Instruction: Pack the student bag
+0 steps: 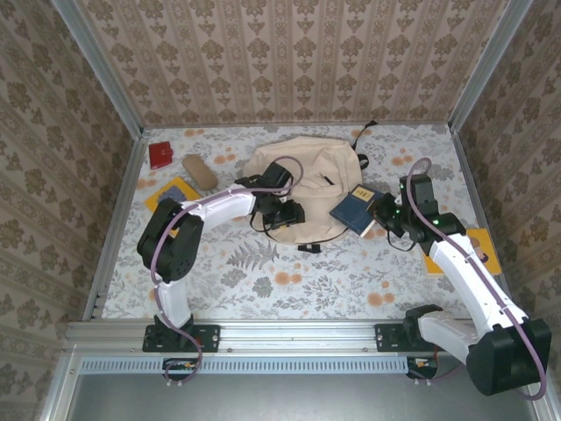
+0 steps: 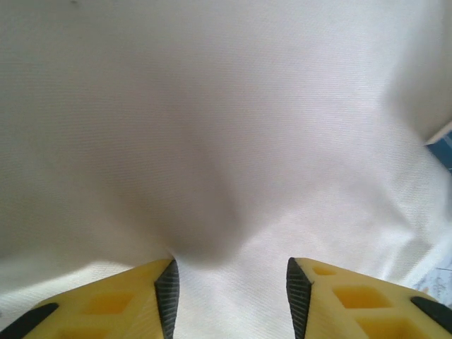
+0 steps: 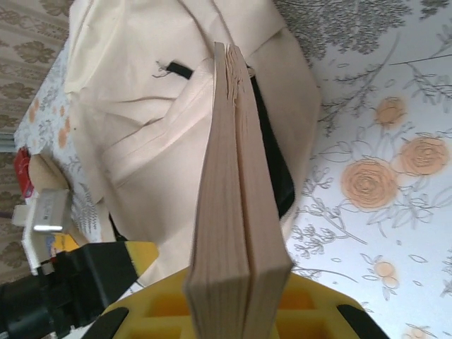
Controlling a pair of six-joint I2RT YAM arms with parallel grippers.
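The student bag [image 1: 326,171], a large beige soft fabric backpack, lies flat toward 12 o'clock on the floral surface [image 1: 289,276]. The left tool [image 2: 232,279] sits low over its cloth with jaws parted. The right tool [image 1: 386,217] clamps a thick blue-covered book [image 1: 353,210] at the bag's 3 o'clock edge.

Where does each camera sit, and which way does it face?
Top external: above and behind, facing down on table, left arm, right arm, student bag.
Left wrist: on that arm, close over the student bag; left gripper at bottom.
Right wrist: on that arm, facing the student bag along the book in the right gripper.
Shared: the student bag.
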